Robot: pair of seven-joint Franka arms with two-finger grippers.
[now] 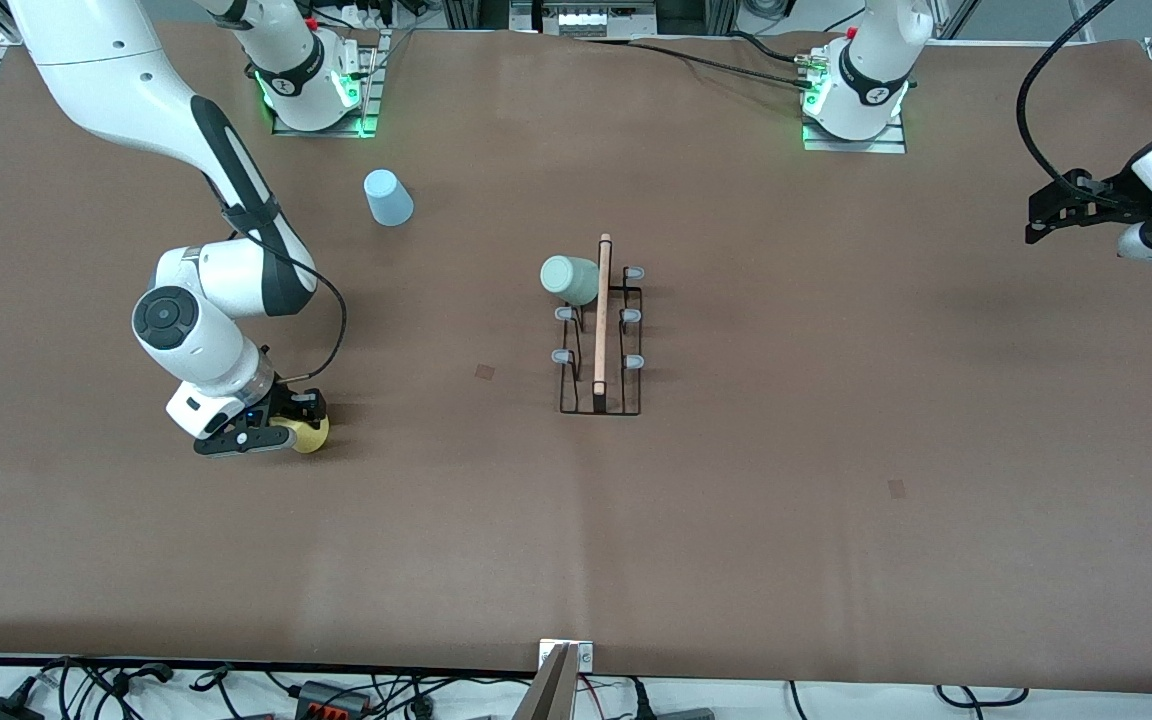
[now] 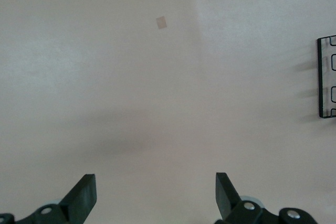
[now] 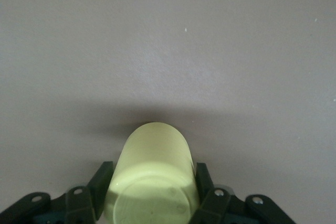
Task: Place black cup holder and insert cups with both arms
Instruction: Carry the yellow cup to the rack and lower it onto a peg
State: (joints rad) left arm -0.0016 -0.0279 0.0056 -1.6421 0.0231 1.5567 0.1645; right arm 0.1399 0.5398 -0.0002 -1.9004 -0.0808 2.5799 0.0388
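The black cup holder (image 1: 601, 340) stands mid-table, with its wooden rod (image 1: 603, 310) pointing toward the front camera. The mint green cup (image 1: 569, 279) sits on a peg at the end of the holder farthest from the camera. The light blue cup (image 1: 388, 197) stands upside down near the right arm's base. My right gripper (image 1: 298, 426) is low at the table toward the right arm's end, shut on the yellow cup (image 1: 313, 435). In the right wrist view the fingers (image 3: 102, 179) press both sides of that yellow cup (image 3: 152, 166). My left gripper (image 1: 1034, 222) waits, open and empty, at the left arm's end (image 2: 156, 192); the holder's edge (image 2: 320, 77) shows there.
Two small tape squares (image 1: 484, 371) (image 1: 896, 488) lie on the brown table cover. A metal bracket (image 1: 566, 680) sits at the table edge nearest the camera, with cables along it. The arm bases stand along the edge farthest from the camera.
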